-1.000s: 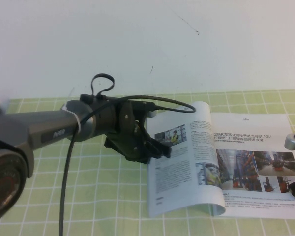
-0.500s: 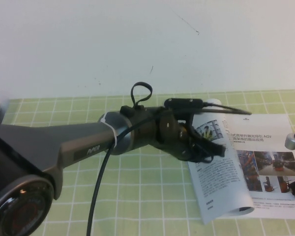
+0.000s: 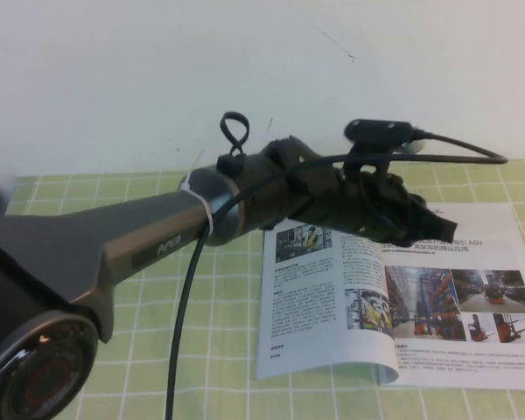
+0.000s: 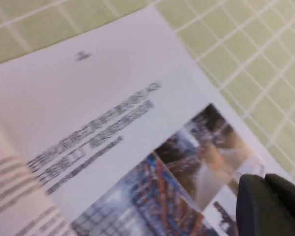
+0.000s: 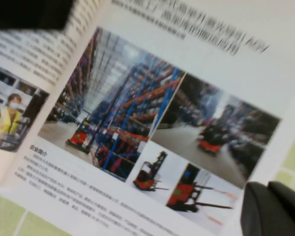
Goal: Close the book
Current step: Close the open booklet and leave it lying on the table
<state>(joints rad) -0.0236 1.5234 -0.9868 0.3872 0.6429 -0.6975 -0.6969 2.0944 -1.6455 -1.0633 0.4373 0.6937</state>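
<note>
Book [image 3: 394, 306] lying open at lower right of the high frame on green checked cloth [image 3: 201, 350], left gripper [image 3: 429, 229] poised over its upper middle, right gripper [image 5: 274, 207] just above its right page, grip of both impossible to tell.

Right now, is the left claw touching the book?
Cannot tell. In the high view the left gripper overlaps the book; no view shows contact or gap. The right gripper is by its right page.
</note>
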